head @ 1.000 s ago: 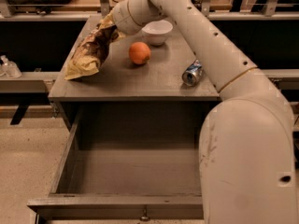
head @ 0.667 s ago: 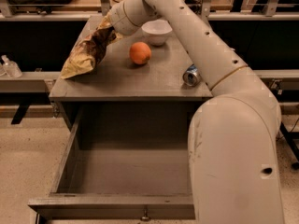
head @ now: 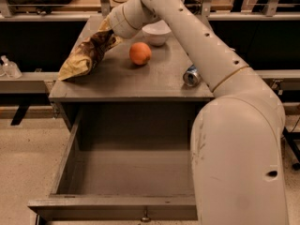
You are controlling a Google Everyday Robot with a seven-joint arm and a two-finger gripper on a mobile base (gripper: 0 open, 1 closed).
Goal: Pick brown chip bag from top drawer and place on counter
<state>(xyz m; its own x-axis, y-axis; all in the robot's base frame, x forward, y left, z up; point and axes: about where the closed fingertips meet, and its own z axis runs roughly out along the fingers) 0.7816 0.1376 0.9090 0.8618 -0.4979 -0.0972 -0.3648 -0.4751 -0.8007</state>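
Observation:
The brown chip bag (head: 86,55) lies slanted on the left part of the counter (head: 140,83). Its pale lower end is at the counter's left edge and its upper end is at my gripper (head: 108,29). The gripper is above the counter's back left area, opening at the bag's upper end, with its fingers mostly hidden behind the wrist and the bag. The top drawer (head: 117,172) is pulled wide open below the counter, and the part of its inside that shows holds nothing. Its front with the small knob (head: 146,216) is at the bottom of the camera view.
An orange (head: 140,53), a white bowl (head: 156,33) and a soda can (head: 191,75) lying on its side are on the counter. My arm's large white body (head: 239,153) covers the right side of the drawer. A plastic bottle (head: 9,68) stands on a shelf at the left.
The gripper and the bag have shifted slightly left and toward the counter's left edge. The orange, bowl and can have not moved.

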